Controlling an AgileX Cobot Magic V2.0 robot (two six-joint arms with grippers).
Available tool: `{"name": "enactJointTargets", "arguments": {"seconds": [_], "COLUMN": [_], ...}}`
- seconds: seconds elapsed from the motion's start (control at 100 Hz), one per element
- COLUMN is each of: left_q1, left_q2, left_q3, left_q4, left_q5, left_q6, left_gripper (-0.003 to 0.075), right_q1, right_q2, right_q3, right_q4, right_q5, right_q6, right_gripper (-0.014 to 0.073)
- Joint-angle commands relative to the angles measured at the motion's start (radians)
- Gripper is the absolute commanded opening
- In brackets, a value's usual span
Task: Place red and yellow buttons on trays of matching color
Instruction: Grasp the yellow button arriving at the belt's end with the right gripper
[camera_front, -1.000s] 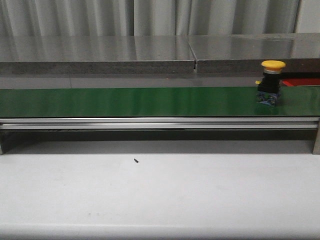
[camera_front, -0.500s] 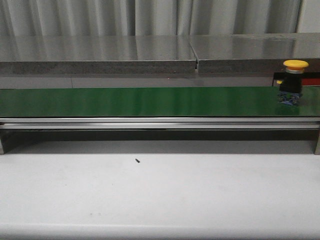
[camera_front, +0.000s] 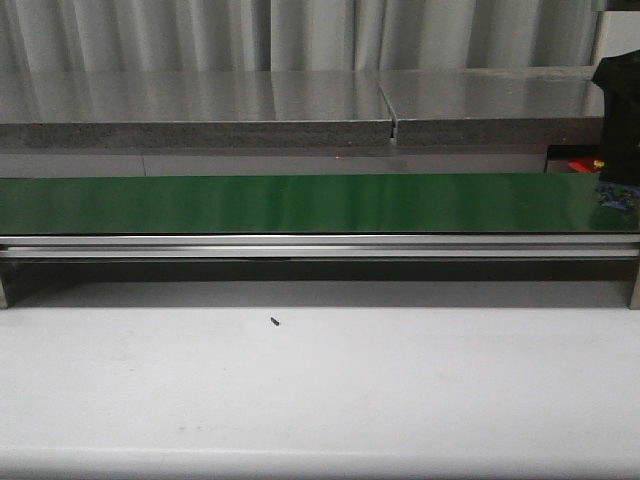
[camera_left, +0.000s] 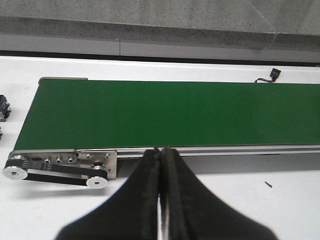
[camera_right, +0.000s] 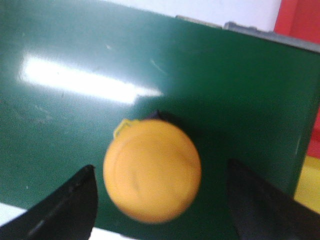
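Observation:
A yellow button (camera_right: 152, 170) stands on the green conveyor belt (camera_right: 75, 60), seen from above in the right wrist view. My right gripper (camera_right: 161, 167) is open around it, one finger on each side and neither touching the cap. In the front view the right arm (camera_front: 620, 110) hangs over the belt's right end and hides the button's cap; only its blue base (camera_front: 616, 198) shows. Beyond the belt's end lie a red tray (camera_right: 300, 20) and a yellow tray (camera_right: 307, 187). My left gripper (camera_left: 161, 150) is shut and holds nothing, in front of the belt's left end. No red button shows.
A grey stone ledge (camera_front: 200, 110) runs behind the belt. The belt's metal rail (camera_front: 300, 245) faces the white table (camera_front: 320, 390), which has a small black speck (camera_front: 273, 321). A drive pulley (camera_left: 55, 170) sits at the belt's left end, with a dark object (camera_left: 3, 107) beyond it.
The yellow button rode the belt to the right end. My right arm came down over it there and now covers its cap in the front view.

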Motion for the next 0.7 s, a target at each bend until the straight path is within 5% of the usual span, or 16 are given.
{"name": "enactJointTargets", "arguments": {"seconds": [0.0, 0.18, 0.37, 0.69], "left_q1": [-0.008, -0.008, -0.008, -0.008], "left_q2": [0.001, 0.005, 0.005, 0.005], "left_q3": [-0.029, -0.029, -0.029, -0.029], "left_q4": [-0.010, -0.010, -0.010, -0.010], "left_q5": [-0.080, -0.080, -0.080, -0.080], "left_q6": [0.003, 0.003, 0.003, 0.003], "left_gripper": [-0.0019, -0.0019, -0.0019, -0.0019], "right_q1": [0.001, 0.001, -0.002, -0.100], "right_q2": [-0.019, 0.031, 0.035, -0.061], "right_q3": [-0.072, -0.119, -0.130, -0.182], "right_q4": [0.000, -0.027, -0.058, -0.059], "right_q5": [-0.011, 0.047, 0.079, 0.203], "right_q6": [-0.009, 0.021, 0.058, 0.088], "right_gripper": [0.0535, 0.0498, 0.0176, 0.0161]}}
